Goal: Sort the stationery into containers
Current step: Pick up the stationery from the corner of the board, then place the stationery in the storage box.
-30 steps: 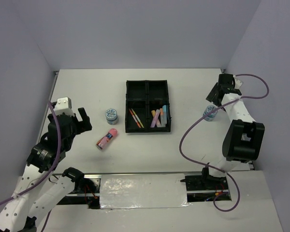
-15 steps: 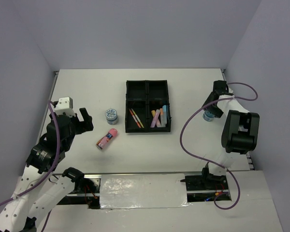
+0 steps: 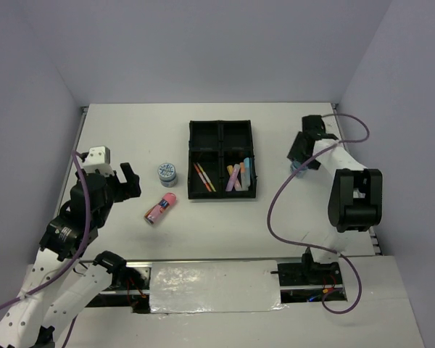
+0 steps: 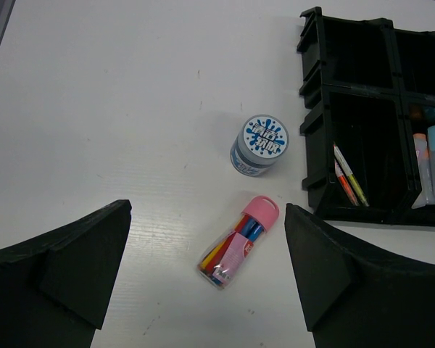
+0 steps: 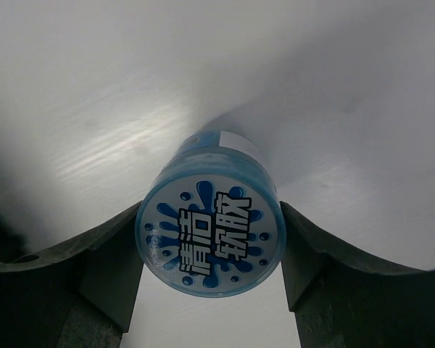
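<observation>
The black tray (image 3: pixel 222 127) stands mid-table, with thin orange pens (image 3: pixel 203 176) in its near left compartment and pastel markers (image 3: pixel 239 174) in its near right. A blue-white jar and a pink tube (image 3: pixel 160 208) lie left of the tray. Both show in the left wrist view, the jar (image 4: pixel 260 143) beyond the tube (image 4: pixel 239 241). My left gripper (image 3: pixel 127 181) is open and empty, left of the tube. Its jaws stand wide either side of the tube in its own view (image 4: pixel 206 210). My right gripper (image 3: pixel 299 161) is shut on the second jar, right of the tray.
The tray's two far compartments (image 3: pixel 222 135) look empty. Purple walls close in the table on the left, back and right. A purple cable (image 3: pixel 275 203) loops from the right arm over the table's near right part.
My right gripper has moved left toward the tray, carrying the jar with it. My left gripper has barely shifted.
</observation>
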`<state>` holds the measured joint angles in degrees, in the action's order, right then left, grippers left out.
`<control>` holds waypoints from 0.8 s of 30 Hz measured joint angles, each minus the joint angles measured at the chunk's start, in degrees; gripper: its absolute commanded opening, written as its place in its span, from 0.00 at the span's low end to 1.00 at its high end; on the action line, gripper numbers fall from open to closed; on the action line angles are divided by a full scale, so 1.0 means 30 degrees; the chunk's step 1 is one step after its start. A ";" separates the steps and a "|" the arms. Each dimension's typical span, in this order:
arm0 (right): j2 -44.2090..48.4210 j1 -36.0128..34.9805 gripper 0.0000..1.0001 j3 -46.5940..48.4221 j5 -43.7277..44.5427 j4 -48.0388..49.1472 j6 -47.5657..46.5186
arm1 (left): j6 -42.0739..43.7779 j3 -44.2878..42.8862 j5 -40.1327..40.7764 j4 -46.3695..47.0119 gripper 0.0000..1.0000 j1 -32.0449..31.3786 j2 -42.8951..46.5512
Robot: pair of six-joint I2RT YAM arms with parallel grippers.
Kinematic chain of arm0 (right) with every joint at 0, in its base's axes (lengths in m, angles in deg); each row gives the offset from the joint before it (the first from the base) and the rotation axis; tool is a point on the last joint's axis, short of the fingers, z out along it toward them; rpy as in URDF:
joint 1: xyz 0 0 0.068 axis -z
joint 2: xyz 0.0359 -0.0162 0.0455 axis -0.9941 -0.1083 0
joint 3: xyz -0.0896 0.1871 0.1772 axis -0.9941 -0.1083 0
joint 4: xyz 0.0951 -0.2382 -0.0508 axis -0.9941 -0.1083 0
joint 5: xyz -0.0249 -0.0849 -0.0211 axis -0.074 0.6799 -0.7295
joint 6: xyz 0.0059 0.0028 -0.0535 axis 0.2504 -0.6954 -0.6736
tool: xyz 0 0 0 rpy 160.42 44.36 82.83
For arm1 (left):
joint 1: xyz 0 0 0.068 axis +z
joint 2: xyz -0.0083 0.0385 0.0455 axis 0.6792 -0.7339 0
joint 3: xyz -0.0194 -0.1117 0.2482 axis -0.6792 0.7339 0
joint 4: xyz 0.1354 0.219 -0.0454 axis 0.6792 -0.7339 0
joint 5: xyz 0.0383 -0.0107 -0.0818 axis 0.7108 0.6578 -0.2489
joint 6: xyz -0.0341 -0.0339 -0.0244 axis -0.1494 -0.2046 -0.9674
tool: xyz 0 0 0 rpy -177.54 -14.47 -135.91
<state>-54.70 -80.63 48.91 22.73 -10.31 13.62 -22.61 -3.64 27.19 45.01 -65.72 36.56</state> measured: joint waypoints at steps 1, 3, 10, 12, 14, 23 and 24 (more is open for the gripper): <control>0.0000 -0.0852 0.00 0.0634 0.0080 -0.0393 -0.0073 | 0.0000 0.0015 -0.0029 0.0015 0.99 0.0000 0.0000; -0.0051 -0.2572 0.00 0.2470 0.0022 -0.1056 -0.0277 | 0.0000 0.0022 -0.0044 0.0036 0.99 0.0000 0.0000; -0.3249 -0.7308 0.00 1.3624 -0.0393 -0.1800 -0.2040 | 0.0000 0.0022 -0.0029 0.0051 0.99 0.0000 0.0007; -0.5034 -0.8160 0.00 1.6444 -0.0444 -0.1982 -0.2667 | 0.0000 0.0022 -0.0029 0.0051 0.99 0.0000 0.0000; -0.6674 -0.8677 0.00 1.8251 -0.0481 -0.1982 -0.3184 | 0.0000 0.0022 -0.0029 0.0051 0.99 0.0000 0.0000; -1.0477 -0.8925 0.00 1.8812 -0.0903 -0.2164 -0.4714 | 0.0000 0.0022 -0.0036 0.0051 0.99 0.0000 -0.0029; -1.0608 -0.8925 0.00 1.8812 -0.0947 -0.2171 -0.4801 | 0.0000 0.0029 -0.0036 0.0051 0.99 0.0000 -0.0036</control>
<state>-86.52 -107.40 105.35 19.89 -16.82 -0.79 -22.61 -3.56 27.08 45.16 -65.72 36.45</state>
